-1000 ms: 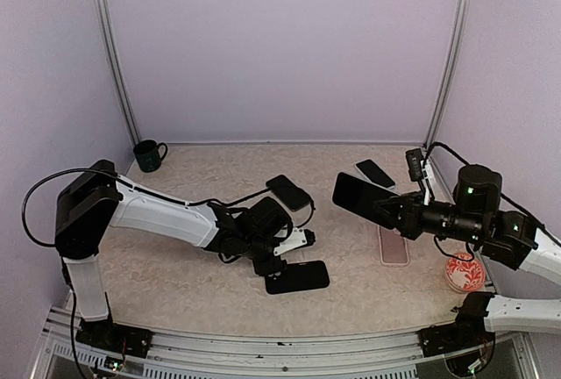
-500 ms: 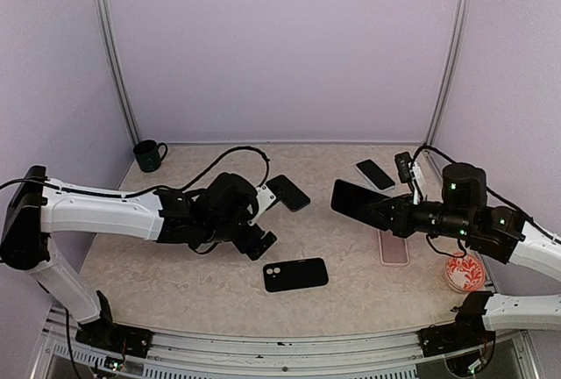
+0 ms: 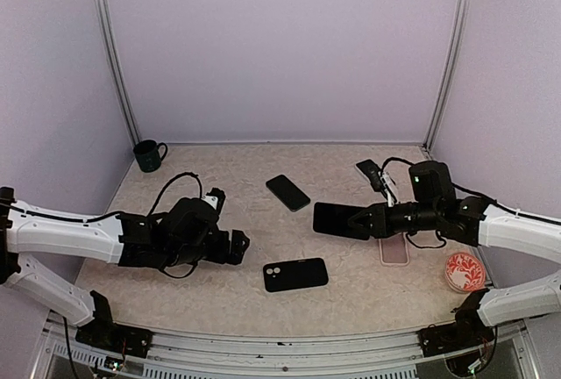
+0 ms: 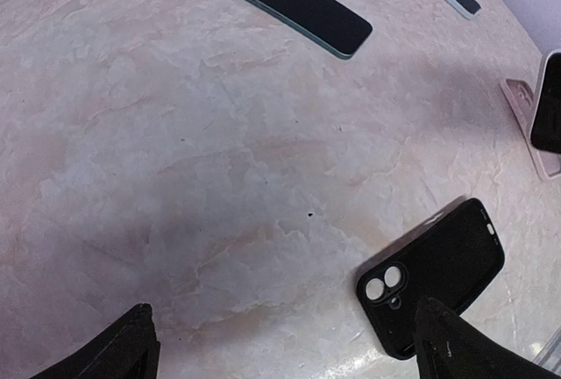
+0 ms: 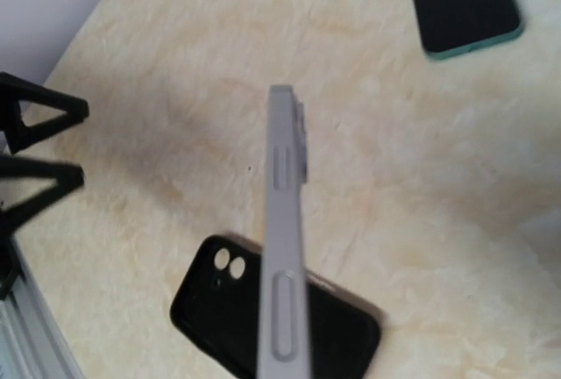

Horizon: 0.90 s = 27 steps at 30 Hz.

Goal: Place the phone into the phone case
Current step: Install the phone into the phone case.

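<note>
A black phone case (image 3: 296,275) with two camera holes lies flat on the table near the front middle. It also shows in the left wrist view (image 4: 438,274) and the right wrist view (image 5: 210,304). My right gripper (image 3: 375,218) is shut on the phone (image 3: 342,219), a dark-screened handset with a pale edge, held in the air up and to the right of the case. In the right wrist view the phone (image 5: 285,247) stands edge-on above the case. My left gripper (image 3: 235,246) hangs open and empty to the left of the case, its fingertips (image 4: 130,344) wide apart.
A second dark phone (image 3: 288,192) lies behind the case, and another phone (image 3: 368,168) sits at the back right. A pink case (image 3: 394,250) lies under my right arm, a red patterned dish (image 3: 464,271) at the right front, and a dark mug (image 3: 149,155) in the back left corner.
My left gripper has opened and the left arm has drawn back to the left, away from the black case. The right arm has carried the phone leftward and lower, toward the case.
</note>
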### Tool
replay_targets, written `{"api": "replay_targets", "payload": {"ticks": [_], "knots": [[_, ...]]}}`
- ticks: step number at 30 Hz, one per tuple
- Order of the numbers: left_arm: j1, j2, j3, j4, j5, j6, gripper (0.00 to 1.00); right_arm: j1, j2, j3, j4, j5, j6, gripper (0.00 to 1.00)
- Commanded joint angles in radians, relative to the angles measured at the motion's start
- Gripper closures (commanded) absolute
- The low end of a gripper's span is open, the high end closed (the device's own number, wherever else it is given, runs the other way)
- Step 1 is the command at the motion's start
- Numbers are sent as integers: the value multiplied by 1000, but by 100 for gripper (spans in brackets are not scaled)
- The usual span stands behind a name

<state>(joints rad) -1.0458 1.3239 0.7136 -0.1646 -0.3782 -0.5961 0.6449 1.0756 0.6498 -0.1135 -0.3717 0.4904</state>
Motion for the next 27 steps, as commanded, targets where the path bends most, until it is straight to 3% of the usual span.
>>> {"api": "replay_targets", "payload": {"ticks": [1, 5, 11, 17, 27], "knots": [[-22, -59, -10, -12, -151, -265, 1, -13, 29, 76, 84, -67, 8, 100], [-28, -85, 18, -113, -272, -360, 1, -13, 44, 82, 79, -17, 65, 100], [-12, -46, 78, -181, -262, -355, 1, -14, 61, 107, 38, 85, 161, 100], [2, 44, 59, -176, -175, -447, 1, -24, 120, 144, 31, -31, 142, 100], [4, 11, -33, -9, -37, -453, 1, -24, 249, 222, -1, -160, 100, 100]]}}
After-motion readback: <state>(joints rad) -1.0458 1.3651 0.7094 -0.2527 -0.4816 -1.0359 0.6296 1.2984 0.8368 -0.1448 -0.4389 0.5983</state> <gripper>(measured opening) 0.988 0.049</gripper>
